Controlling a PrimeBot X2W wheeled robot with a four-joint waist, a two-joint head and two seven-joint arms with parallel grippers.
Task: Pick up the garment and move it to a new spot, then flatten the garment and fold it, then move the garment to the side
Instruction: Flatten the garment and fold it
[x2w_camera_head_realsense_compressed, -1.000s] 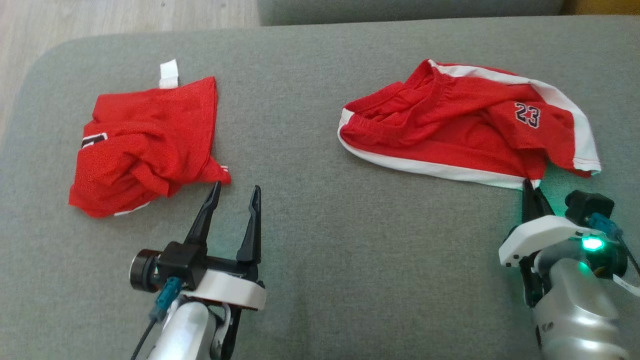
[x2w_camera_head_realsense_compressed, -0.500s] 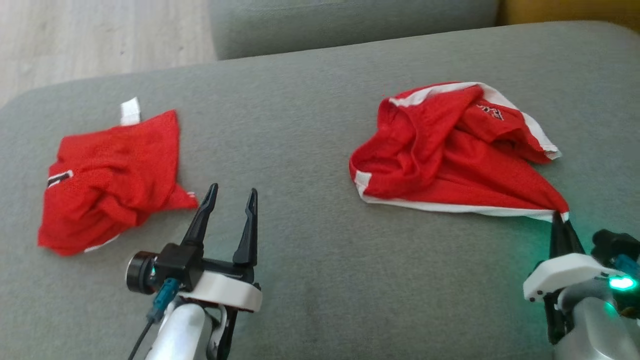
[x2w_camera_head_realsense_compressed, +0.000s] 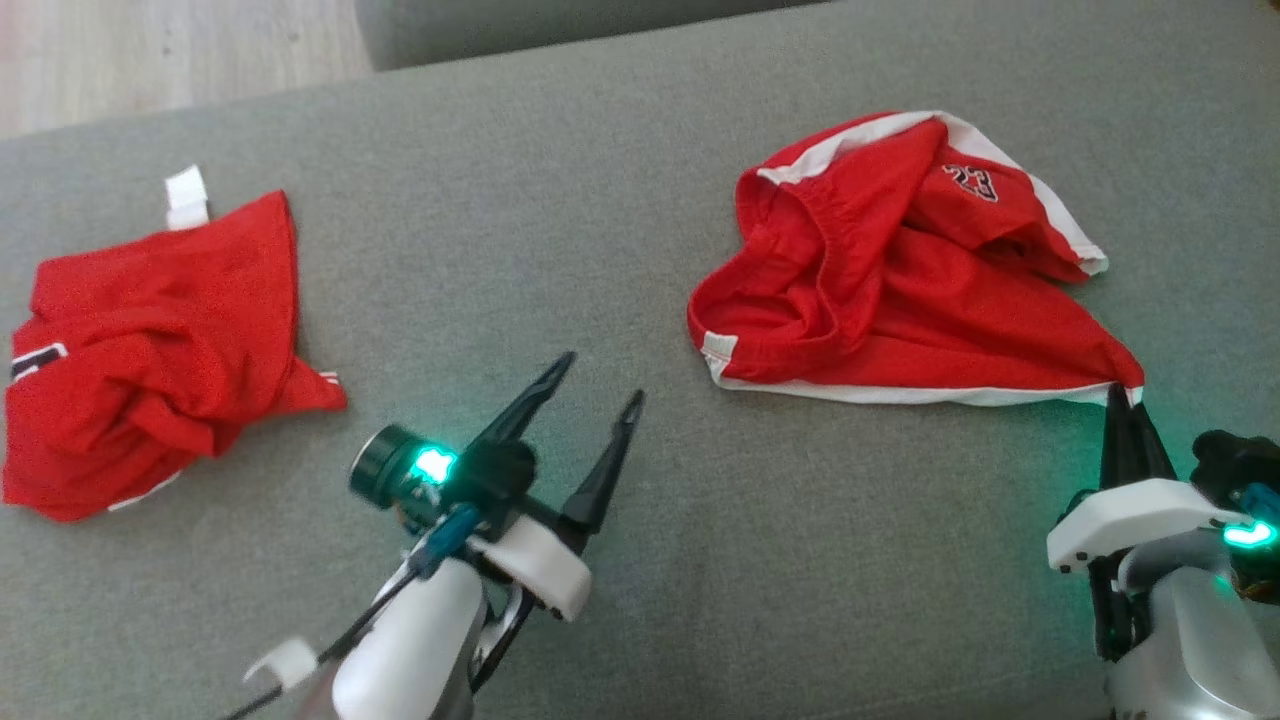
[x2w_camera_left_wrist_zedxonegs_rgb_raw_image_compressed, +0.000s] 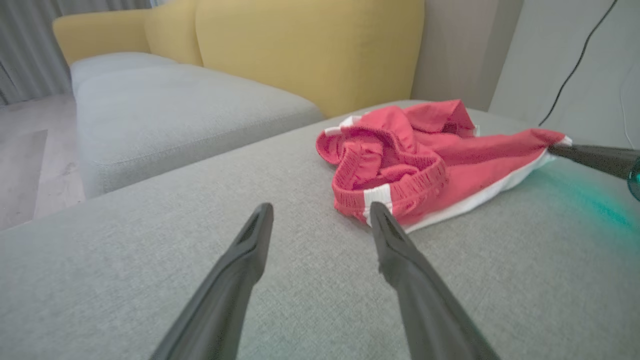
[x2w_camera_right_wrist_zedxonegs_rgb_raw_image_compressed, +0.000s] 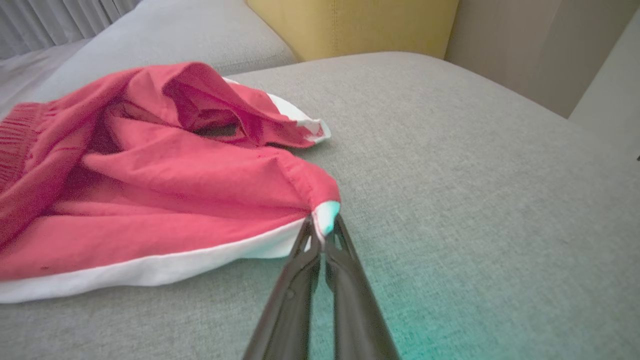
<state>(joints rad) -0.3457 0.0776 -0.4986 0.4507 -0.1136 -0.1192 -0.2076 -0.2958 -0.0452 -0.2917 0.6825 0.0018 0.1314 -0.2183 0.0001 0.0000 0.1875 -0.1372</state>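
Most steps are waiting — we are pinching a corner of the crumpled red shorts (x2w_camera_head_realsense_compressed: 900, 300) on the grey cushion (x2w_camera_head_realsense_compressed: 700, 560) in our right gripper (x2w_camera_head_realsense_compressed: 1122, 400); left gripper (x2w_camera_head_realsense_compressed: 600, 378) hovering spread, empty.

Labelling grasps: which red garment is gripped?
The white-trimmed shorts on the robot's right: the right gripper has jaws shut on their corner. The crumpled top lies free.

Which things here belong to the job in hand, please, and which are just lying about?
In the job: red shorts, corner pinched by the shut right pincer; open left pincer.
Lying about: crumpled red garment at the left; yellow backrest.
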